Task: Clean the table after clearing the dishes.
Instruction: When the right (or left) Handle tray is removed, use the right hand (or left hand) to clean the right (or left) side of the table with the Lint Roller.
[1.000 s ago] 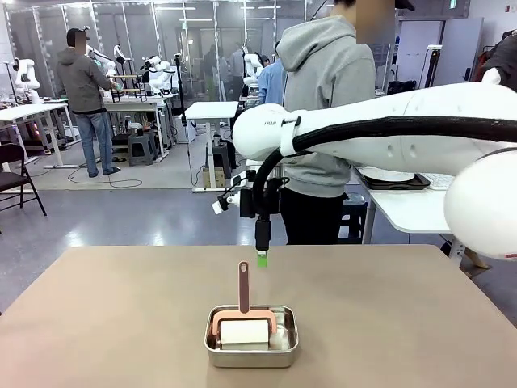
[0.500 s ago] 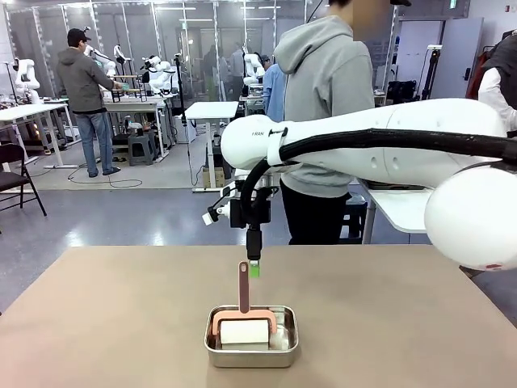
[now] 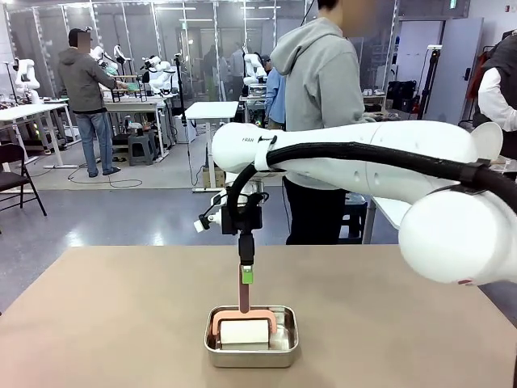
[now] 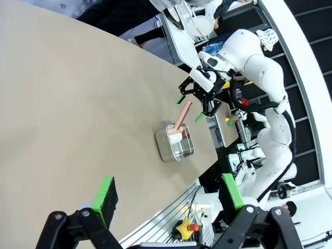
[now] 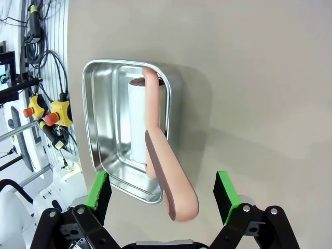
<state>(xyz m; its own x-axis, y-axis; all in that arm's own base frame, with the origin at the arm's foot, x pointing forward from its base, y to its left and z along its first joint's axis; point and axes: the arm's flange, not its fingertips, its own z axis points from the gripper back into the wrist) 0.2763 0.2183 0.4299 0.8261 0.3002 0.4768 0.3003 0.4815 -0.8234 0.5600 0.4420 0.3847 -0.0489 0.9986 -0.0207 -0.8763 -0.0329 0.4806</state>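
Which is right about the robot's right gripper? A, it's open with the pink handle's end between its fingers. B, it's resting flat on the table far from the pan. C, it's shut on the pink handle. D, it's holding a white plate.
A: the right gripper stands open, and the pink handle ends between its fingers, touching neither.

Table [image 3: 121, 323]: spans the foreground, near edge toward the robot.
Pan [image 3: 250, 358]: on the table, near the middle, toward the near edge.
Roller [image 3: 245, 332]: lying inside the pan.
Handle [image 3: 243, 287]: rises out of the pan from the roller, on its far side.
Right gripper [image 3: 247, 275]: above the pan, one finger on each side of the handle's upper end.
Left gripper [image 4: 168, 194]: well apart from the pan, off to its left.
Person [image 3: 319, 97]: behind the table's far edge, right of the middle.
Side table [image 3: 404, 210]: behind the table, to the right.
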